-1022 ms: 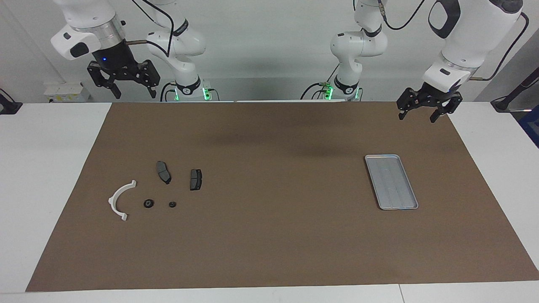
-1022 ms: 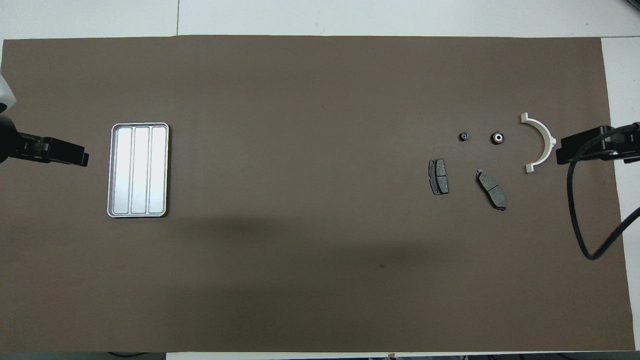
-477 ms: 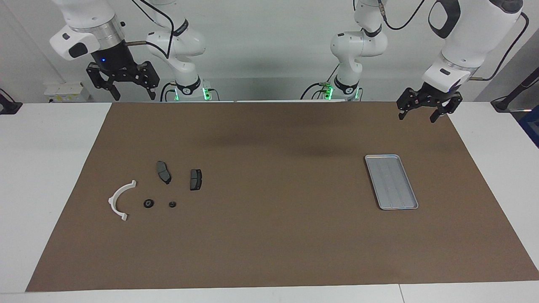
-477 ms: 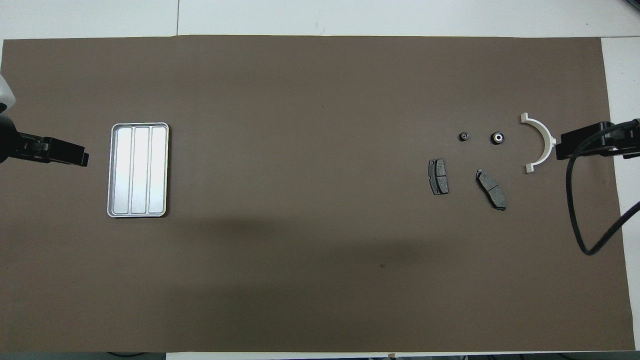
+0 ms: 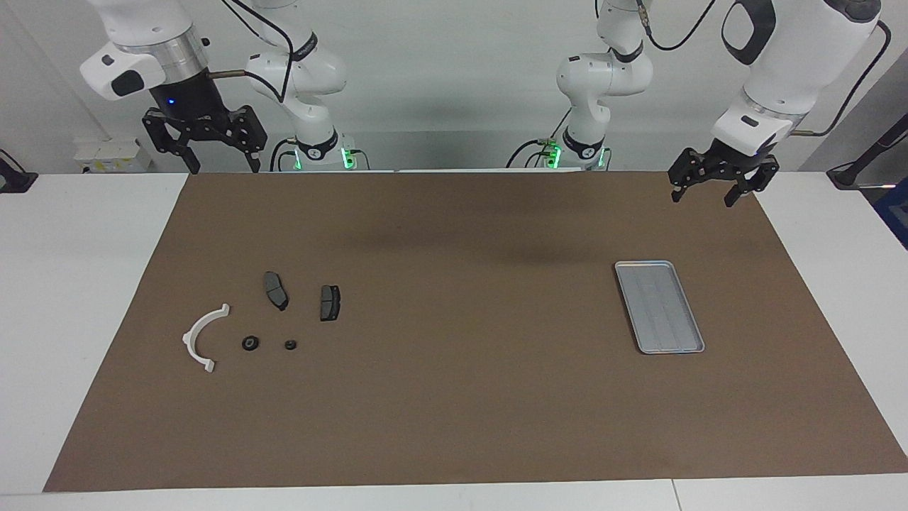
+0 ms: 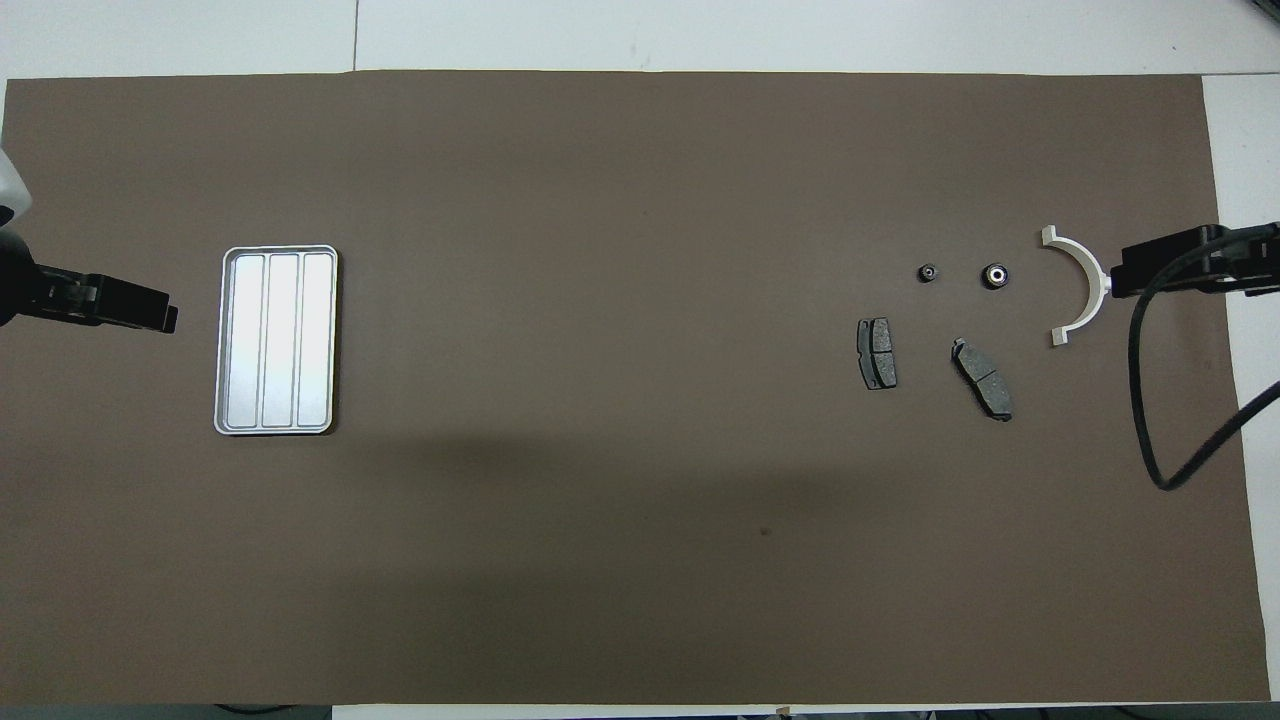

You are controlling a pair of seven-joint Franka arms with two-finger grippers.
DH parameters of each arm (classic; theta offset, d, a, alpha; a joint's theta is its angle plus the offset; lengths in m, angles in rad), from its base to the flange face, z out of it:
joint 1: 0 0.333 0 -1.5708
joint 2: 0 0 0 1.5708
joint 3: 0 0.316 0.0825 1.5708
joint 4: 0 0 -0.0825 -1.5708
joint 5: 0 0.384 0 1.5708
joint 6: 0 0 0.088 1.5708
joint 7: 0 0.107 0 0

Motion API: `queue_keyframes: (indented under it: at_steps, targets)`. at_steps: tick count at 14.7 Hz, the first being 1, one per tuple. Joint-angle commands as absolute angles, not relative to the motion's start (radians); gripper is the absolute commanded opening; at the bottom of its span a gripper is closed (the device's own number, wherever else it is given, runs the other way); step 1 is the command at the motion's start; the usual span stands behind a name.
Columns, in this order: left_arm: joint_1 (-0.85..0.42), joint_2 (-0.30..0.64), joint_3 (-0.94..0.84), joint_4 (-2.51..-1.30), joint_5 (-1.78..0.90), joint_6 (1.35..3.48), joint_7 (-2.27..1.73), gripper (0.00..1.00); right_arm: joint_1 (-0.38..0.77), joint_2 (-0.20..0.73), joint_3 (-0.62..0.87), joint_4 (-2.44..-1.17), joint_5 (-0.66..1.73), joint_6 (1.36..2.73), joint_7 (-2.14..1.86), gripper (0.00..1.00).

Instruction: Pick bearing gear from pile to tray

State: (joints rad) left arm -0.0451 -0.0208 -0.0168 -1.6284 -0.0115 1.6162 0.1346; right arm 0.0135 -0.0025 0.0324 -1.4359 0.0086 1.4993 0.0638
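Right gripper [image 5: 206, 160] has shifted slightly sideways, jaws open; tray [image 5: 659, 306] lies lengthwise toward robots

1. A brown mat [image 5: 454, 397] covers the white worktop [image 5: 78, 284]
2. The right tool [image 5: 204, 149] hangs high over the mat's side edge at the right arm's end, fingers spread apart, gripping nothing
3. The left tool [image 5: 715, 186] hangs over the mat's edge at the left arm's end, fingers apart, empty
4. The tray [image 5: 659, 306] lies flat on the mat with nothing in it
5. The pile sits toward the right arm's end: a white bracket [image 5: 200, 338], two brake pads [image 5: 275, 289] [image 5: 330, 302] at its 2 o'clock, a larger black round piece [image 5: 250, 343] and a smaller one [image 5: 290, 345] at its 3 o'clock
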Motion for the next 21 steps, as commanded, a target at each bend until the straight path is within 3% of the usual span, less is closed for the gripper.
queue_keyframes:
  at_steps: [1, 13, 21]
  targets:
    - [-0.048, -0.049, -0.015, -1.661, 0.005, 1.637, 0.144, 1.00, 0.002, -0.020, 0.041, -1.471, 0.008, 1.552, 0.064, 1.00]
    - [-0.048, -0.049, -0.015, -1.661, 0.005, 1.637, 0.144, 1.00, -0.005, -0.020, 0.040, -1.485, -0.011, 1.600, 0.066, 1.00]
    - [-0.048, -0.049, -0.015, -1.661, 0.006, 1.637, 0.144, 1.00, -0.015, 0.005, 0.040, -1.618, -0.138, 1.799, 0.049, 1.00]
